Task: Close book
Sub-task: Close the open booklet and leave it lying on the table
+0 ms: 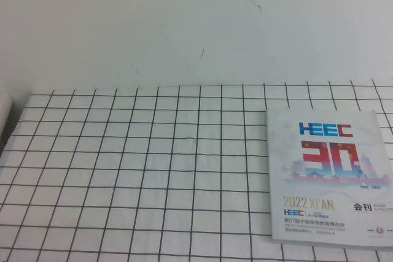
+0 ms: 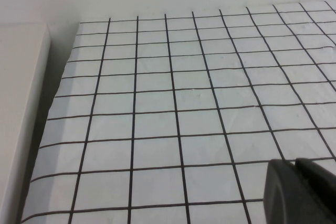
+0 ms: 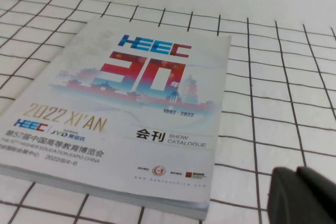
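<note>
Lying shut on the gridded surface (image 1: pixel 153 164), the show catalogue (image 1: pixel 328 173) leaves nothing to close — left pincer (image 2: pixel 302 192) over bare grid, right pincer (image 3: pixel 304 198) near the catalogue, grips I cannot tell.

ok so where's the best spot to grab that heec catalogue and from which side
The catalogue lies flat, closed, cover up on the checked cloth, so only its thin edges offer a hold. Probably pinch the near right corner, coming low from the right with the right gripper, which hovers near that corner. The left gripper sits over bare cloth on the left.
</note>
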